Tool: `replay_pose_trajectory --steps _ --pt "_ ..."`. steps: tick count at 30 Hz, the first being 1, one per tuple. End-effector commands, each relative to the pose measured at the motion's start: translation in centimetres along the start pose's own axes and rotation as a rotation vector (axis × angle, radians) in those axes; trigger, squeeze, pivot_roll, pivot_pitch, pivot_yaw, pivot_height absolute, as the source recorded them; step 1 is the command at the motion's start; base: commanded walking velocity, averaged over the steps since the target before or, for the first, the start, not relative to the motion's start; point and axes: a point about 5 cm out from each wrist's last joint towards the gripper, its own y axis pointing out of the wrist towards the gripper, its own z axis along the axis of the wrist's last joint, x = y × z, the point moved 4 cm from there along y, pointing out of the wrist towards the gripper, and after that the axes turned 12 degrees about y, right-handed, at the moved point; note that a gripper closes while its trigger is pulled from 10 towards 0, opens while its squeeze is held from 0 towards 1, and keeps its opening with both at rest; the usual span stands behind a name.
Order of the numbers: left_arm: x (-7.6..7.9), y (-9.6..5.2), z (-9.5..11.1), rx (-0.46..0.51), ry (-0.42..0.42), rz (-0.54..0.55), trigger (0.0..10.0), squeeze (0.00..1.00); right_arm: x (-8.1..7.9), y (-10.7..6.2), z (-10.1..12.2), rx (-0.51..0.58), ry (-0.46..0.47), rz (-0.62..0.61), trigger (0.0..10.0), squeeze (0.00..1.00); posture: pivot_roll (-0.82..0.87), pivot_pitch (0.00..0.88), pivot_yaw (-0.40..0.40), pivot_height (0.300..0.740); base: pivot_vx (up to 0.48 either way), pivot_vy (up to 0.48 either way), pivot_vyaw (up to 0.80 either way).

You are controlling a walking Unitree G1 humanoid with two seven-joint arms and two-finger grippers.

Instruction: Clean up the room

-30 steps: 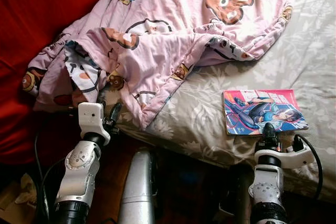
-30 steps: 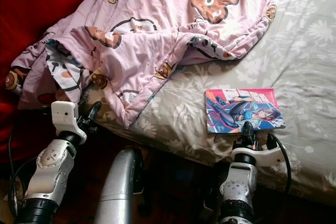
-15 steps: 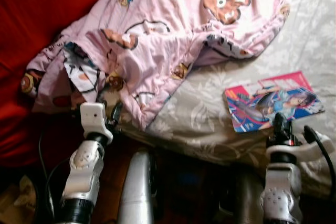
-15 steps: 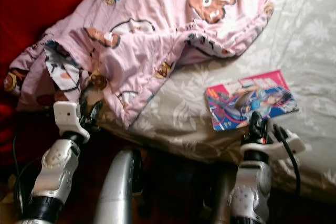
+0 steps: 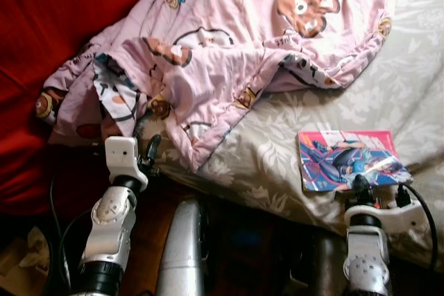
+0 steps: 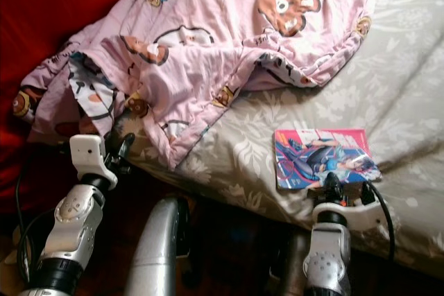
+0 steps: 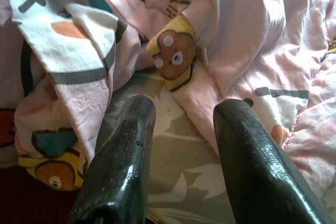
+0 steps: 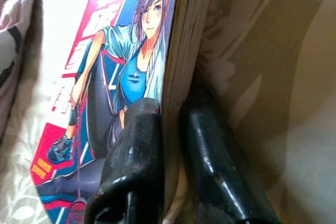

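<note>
nearest, item one: right gripper (image 5: 361,186), at the near edge of the bed (image 5: 277,164), fingers (image 8: 136,156) clamped on the near edge of the comic book (image 5: 350,159), one finger over the cover and one beneath, as the right wrist view shows. the right arm reaches up from below the bed edge, wrist roughly upright, cable looped beside it.

item two: comic book, bright cover with a drawn figure, lying on the grey leaf-patterned sheet near the bed's front edge; its near edge is in the grip, and it is well apart from the blanket.

item three: left gripper (image 5: 150,149), at the front edge of the bed just beside the hanging corner of the blanket, fingers (image 7: 123,156) apart and closed on nothing; sheet and blanket folds lie ahead between them. the left arm is raised, forearm angled toward the bed.

item four: pink bear-print blanket (image 5: 229,39), rumpled, spread across the far part of the bed and spilling over its left side against the red surface (image 5: 48,25) there.

status, as a judgement: tidying is at an early stage. the book is gripped but not yet put away; the blanket is unfolded and unstraightened. both remain to be dealt with.
</note>
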Motion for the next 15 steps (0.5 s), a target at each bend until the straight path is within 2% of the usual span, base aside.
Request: replay_pose_trajectory --steps 1,5,9,11,12,13,15 --pt "-0.3 -0.6 -1.3 -0.046 0.017 0.005 10.0 0.0 6.8 -2.1 -0.6 -0.017 0.026 -0.255 10.0 0.0 0.08 0.366 0.078 0.58 0.0 0.0 0.0" --pt "-0.3 -0.6 -1.5 -0.054 0.021 0.01 10.0 0.0 6.4 -1.5 -1.2 -0.027 0.017 -0.248 10.0 0.0 0.09 0.372 0.08 0.58 0.0 0.0 0.0" --pt "-0.3 -0.3 -0.8 -0.031 0.017 0.002 10.0 0.0 5.8 -1.2 -1.5 -0.037 0.018 -0.219 10.0 0.0 0.1 0.388 0.086 0.58 0.0 0.0 0.0" --pt "-0.1 -0.5 -1.6 -0.063 0.027 0.007 10.0 0.0 5.9 -1.1 -1.5 -0.033 0.008 -0.224 10.0 0.0 0.09 0.388 0.086 0.58 0.0 0.0 0.0" --pt "0.0 -0.6 -1.6 -0.064 0.018 0.007 10.0 0.0 5.8 -1.1 -1.5 -0.027 0.018 -0.22 10.0 0.41 0.09 0.39 0.085 0.58 0.0 0.0 0.0" --pt "0.1 -0.7 -1.7 -0.062 0.01 0.007 10.0 0.0 5.8 -1.0 -1.5 -0.023 0.027 -0.216 10.0 0.6 0.09 0.386 0.086 0.58 0.0 0.0 0.0" --pt "0.3 -0.7 -1.5 -0.056 0.011 -0.002 10.0 0.0 5.5 -0.9 -1.5 -0.022 0.02 -0.202 10.0 0.57 0.09 0.391 0.087 0.58 0.0 0.0 0.0"
